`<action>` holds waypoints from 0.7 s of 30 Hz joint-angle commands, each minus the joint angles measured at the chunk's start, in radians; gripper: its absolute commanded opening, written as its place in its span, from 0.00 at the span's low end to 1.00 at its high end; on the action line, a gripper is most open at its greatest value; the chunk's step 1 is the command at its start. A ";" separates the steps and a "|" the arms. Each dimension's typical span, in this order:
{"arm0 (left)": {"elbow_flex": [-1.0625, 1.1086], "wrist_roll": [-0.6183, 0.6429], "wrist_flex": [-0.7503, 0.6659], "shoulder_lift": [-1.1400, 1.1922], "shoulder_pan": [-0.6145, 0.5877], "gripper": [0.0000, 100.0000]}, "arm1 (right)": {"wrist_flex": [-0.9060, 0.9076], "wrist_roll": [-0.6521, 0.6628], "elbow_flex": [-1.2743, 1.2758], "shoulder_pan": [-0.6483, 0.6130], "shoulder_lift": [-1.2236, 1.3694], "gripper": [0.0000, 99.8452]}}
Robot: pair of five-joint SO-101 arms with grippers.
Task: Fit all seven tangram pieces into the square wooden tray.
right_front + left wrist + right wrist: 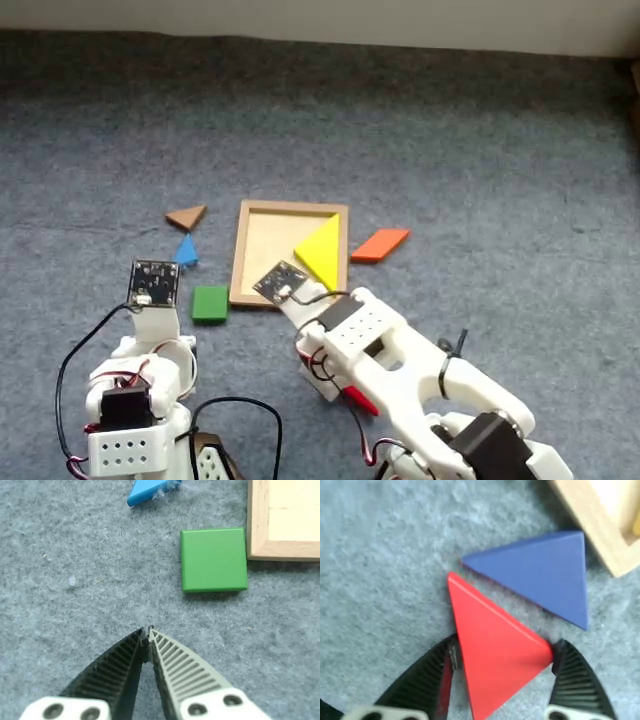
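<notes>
The square wooden tray [241, 262] lies mid-table with a yellow triangle [322, 252] in its right half. My right gripper [505, 655] is shut on a red triangle [492, 645], one finger against each side, the piece low over the carpet. A dark blue triangle [545, 575] lies just beyond it, beside the tray's corner [600, 525]. A sliver of the red triangle [360, 398] shows under the right arm. My left gripper [147, 630] is shut and holds nothing, a short way from the green square [214, 560], which lies against the tray's edge [280, 550].
A brown triangle [187, 216] and a light blue triangle [186, 250] lie left of the tray, with the green square [210, 302] below them. An orange parallelogram [380, 244] lies right of the tray. Grey carpet stretches open toward the far side.
</notes>
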 commanded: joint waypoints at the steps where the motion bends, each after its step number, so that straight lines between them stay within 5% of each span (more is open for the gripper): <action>1: 0.021 -0.009 0.005 -0.010 -0.010 0.02 | 0.027 0.017 -0.045 -0.010 -0.105 0.20; 10: 0.021 -0.009 0.005 -0.010 -0.010 0.02 | 0.021 0.161 -0.053 -0.004 -0.298 0.20; 21: 0.021 -0.009 0.005 -0.010 -0.010 0.02 | -0.143 0.356 -0.249 -0.004 -0.045 0.20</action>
